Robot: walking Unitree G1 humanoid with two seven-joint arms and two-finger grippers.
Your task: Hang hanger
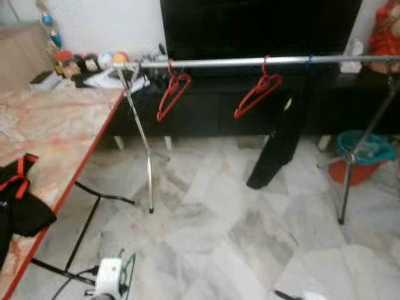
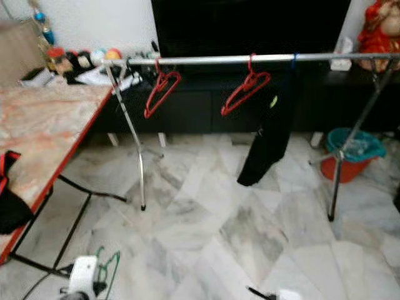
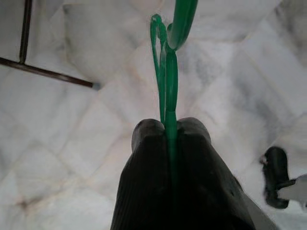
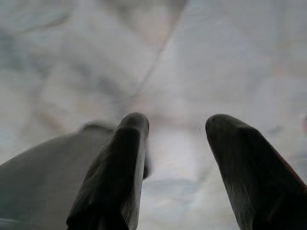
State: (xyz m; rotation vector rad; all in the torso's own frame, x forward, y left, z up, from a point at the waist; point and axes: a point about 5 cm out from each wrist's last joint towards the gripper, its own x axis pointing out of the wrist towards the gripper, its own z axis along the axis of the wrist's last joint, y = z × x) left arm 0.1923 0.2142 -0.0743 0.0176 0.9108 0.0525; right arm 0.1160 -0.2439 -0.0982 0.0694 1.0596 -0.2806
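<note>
The left gripper hangs low, fingers clamped on a green hanger; the right gripper hangs with fingers spread

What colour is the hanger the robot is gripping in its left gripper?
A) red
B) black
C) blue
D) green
D: the left gripper is shut on a green hanger, low above the marble floor; the red hangers already hang on the rail.
</note>
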